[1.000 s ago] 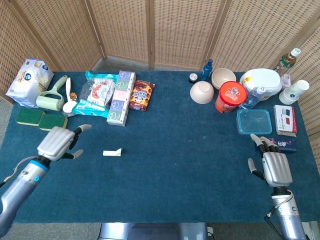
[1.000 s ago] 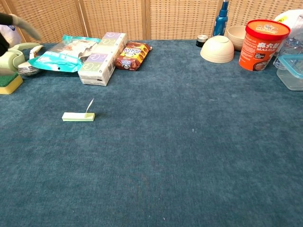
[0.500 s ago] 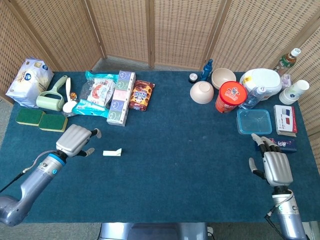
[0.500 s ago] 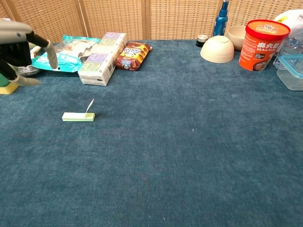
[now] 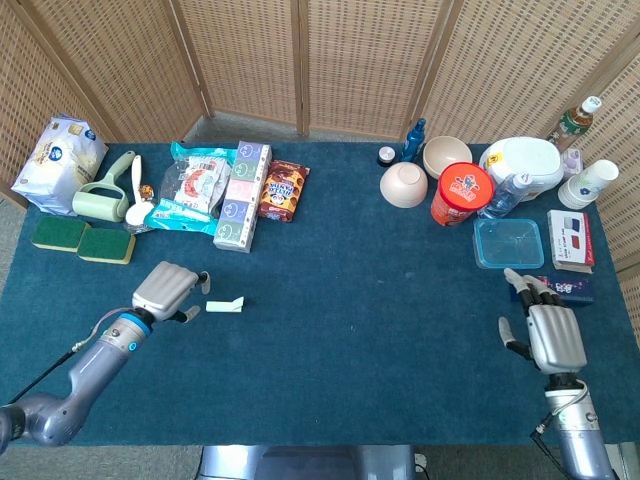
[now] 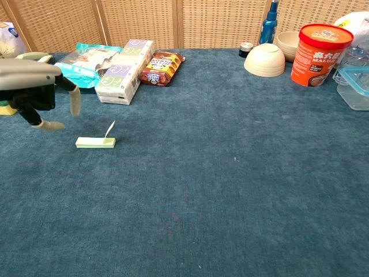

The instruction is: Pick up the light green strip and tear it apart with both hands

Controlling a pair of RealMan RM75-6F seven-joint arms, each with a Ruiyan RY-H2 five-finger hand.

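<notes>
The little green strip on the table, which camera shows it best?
The chest view: the light green strip looks larger there, and its lifted white tab stands out. The head view shows the strip small from above, just beyond the left hand.

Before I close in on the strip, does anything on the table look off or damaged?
Only a small thing: the light green strip lies flat, but a thin tab at its right end sticks up. One cream bowl sits upside down beside the red tub. The left hand hangs just short of the strip, holding nothing.
</notes>
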